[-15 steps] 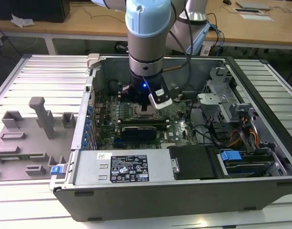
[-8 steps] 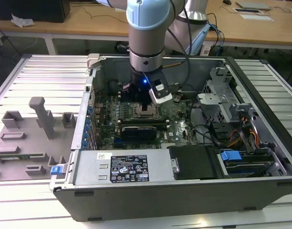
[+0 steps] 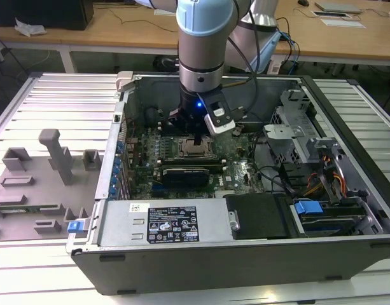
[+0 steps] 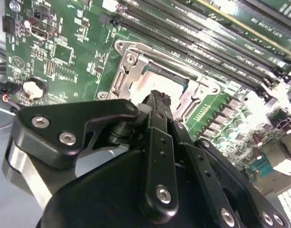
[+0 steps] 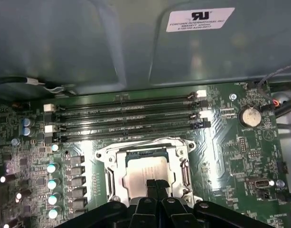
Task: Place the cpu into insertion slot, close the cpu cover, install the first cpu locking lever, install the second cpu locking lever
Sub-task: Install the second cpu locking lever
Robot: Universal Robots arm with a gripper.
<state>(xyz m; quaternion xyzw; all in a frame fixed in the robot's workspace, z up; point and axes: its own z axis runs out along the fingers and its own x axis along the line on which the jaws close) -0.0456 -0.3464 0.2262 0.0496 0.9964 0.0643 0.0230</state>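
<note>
One arm, one gripper [image 5: 157, 186], lowered into the open PC case over the green motherboard [image 5: 240, 156]. Fingers [image 4: 157, 102] are pressed together, tips touching, nothing between them; tips sit at the near edge of the socket, just above or touching the metal.

One cpu [image 5: 145, 173], silver top, already seated in the insertion slot [image 3: 196, 149], which lies mid-board in the exterior view, just below the gripper. One cpu cover [image 5: 114, 154], the silver frame, looks folded down flat around the chip, with the chip showing through its window. So steps one and two read as done.

Locking levers: cannot tell whether either is latched; thin metal along the socket sides is too unclear to count or judge. Likely the lever steps are what's in hand.

Four long black memory slots [image 5: 126, 111] on the far side of the socket, all empty. One coin battery [image 5: 250, 116].
</note>
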